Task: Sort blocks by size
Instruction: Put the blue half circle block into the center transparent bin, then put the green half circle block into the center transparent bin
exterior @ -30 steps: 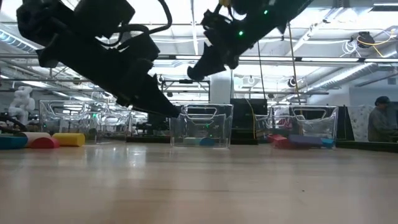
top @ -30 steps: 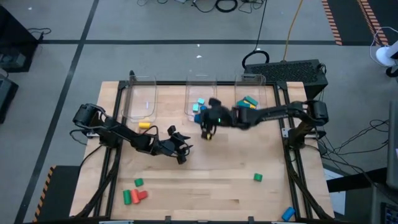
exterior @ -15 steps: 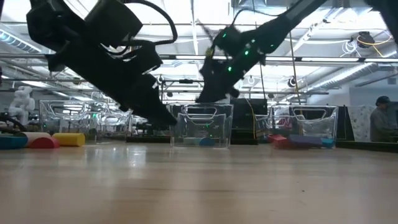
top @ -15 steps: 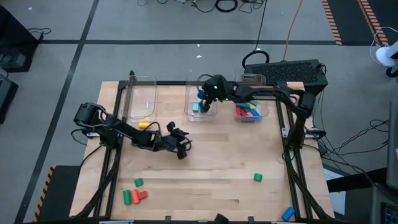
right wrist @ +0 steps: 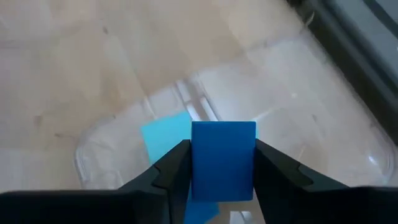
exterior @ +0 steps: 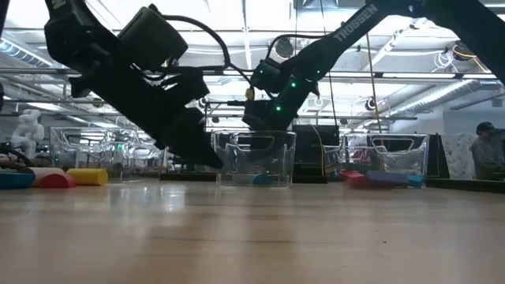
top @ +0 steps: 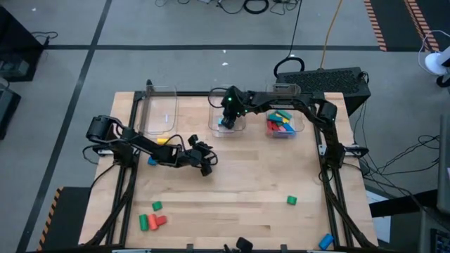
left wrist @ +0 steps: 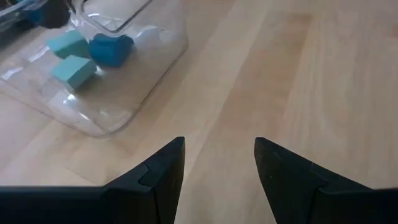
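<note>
Dark blue block (right wrist: 223, 160) between the two fingers (right wrist: 169, 174) of the right gripper (top: 226, 112), sides touching both, so still grasped as far as the wrist view shows; poised over the middle clear bin (top: 240, 125) at the table's far edge, with a light blue block (right wrist: 165, 135) lying on the bin floor underneath. Seen from the left wrist, two teal blocks (left wrist: 68, 56) and a rounded blue piece (left wrist: 112, 48) inside that same bin. Right-hand bin (top: 299, 125) holding a mix of red, green, blue and pink blocks (top: 280, 124); left-hand bin (top: 159, 112) with contents not discernible. Out on the wooden table (top: 246, 204): a yellow cylinder (top: 163, 141) just beside the left arm, a cluster of green and red pieces (top: 152, 219) near the front left corner with a small green block (top: 157, 206) close by, a lone green block (top: 291, 200) toward the front right, a blue block (top: 325, 241) at the front right corner. Left gripper (top: 204, 158) low above bare wood near the table's centre, short of the middle bin, fingers (left wrist: 163, 171) parted, nothing between them. A person (exterior: 483, 150) standing in the room beyond, at the far right of the low view.
</note>
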You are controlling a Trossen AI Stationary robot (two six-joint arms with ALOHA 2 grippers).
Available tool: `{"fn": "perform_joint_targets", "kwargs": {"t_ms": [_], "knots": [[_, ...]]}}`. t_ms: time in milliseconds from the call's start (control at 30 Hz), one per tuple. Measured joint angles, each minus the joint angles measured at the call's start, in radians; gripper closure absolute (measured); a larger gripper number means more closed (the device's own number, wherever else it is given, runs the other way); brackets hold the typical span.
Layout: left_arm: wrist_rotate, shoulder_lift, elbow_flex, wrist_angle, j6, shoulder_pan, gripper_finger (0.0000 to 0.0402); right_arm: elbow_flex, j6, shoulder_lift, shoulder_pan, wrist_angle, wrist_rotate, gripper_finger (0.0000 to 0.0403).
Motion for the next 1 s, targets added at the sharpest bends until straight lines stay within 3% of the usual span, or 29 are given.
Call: {"fn": "perform_joint_targets", "kwargs": {"t_ms": [200,600,800,1000], "knots": [[0.019,0.0,0.0,-0.003,-0.004,0.0,0.0206,0.0,0.001,0.002,0.005,-0.006,0.001,0.025],[0.033,0.0,0.0,-0.018,-0.058,-0.03,0.0206,-0.001,0.027,-0.052,0.026,-0.026,0.015,0.0167],[0.026,0.0,0.0,-0.03,-0.108,-0.061,0.0206,-0.001,-0.017,-0.171,0.094,-0.097,0.141,0.017],[0.009,0.0,0.0,-0.046,-0.164,-0.103,0.0206,-0.001,-0.04,-0.295,0.196,-0.284,0.31,0.0176]]}}
